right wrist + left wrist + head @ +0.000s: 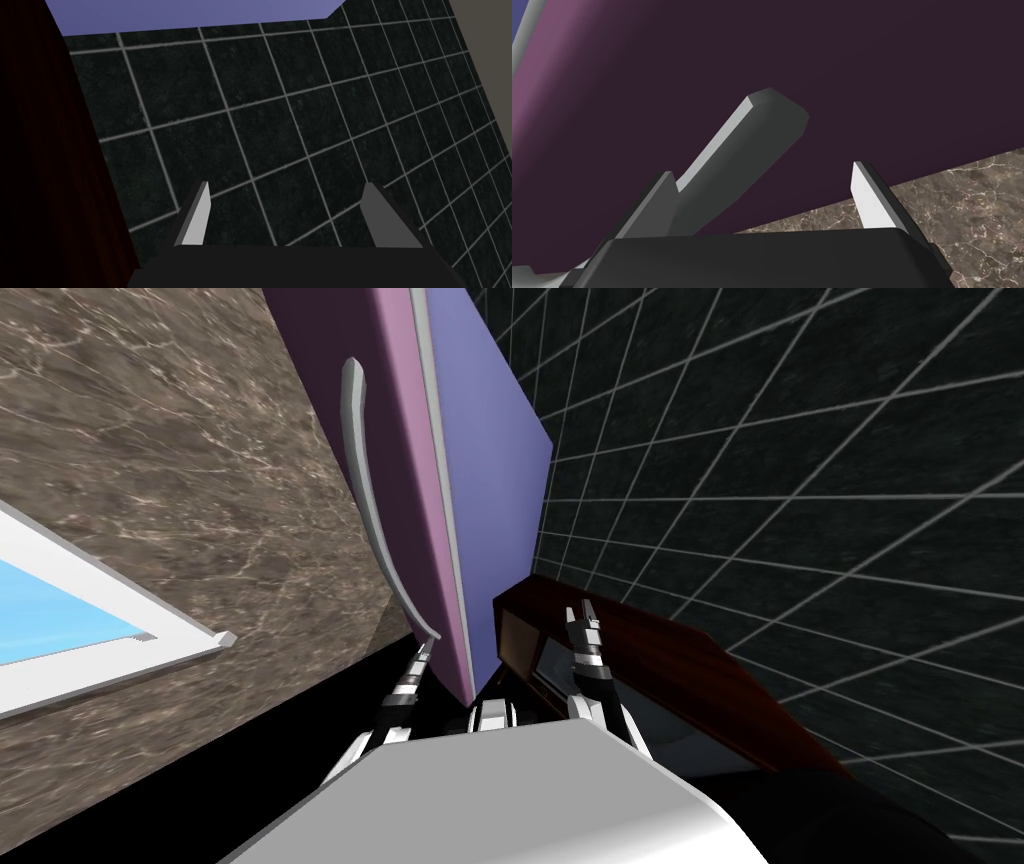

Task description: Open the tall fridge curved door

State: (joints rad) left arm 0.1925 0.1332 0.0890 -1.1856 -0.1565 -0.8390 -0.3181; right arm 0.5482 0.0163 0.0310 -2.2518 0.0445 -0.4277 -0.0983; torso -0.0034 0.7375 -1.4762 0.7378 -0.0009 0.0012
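Left wrist view: left pincer (762,171) released, handle (747,150) between its fingers, close to one. Centre it, clench, then pull slowly.

The fridge door (325,398) was smooth, matt purple; its handle (372,508) smooth grey. The brown surface (150,468) beside it looked marble-veined; the dark wall tiles (800,488) looked matt.

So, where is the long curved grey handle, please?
The handle runs down the purple fridge door, left of centre in the head view, its end between the open left gripper's fingers.
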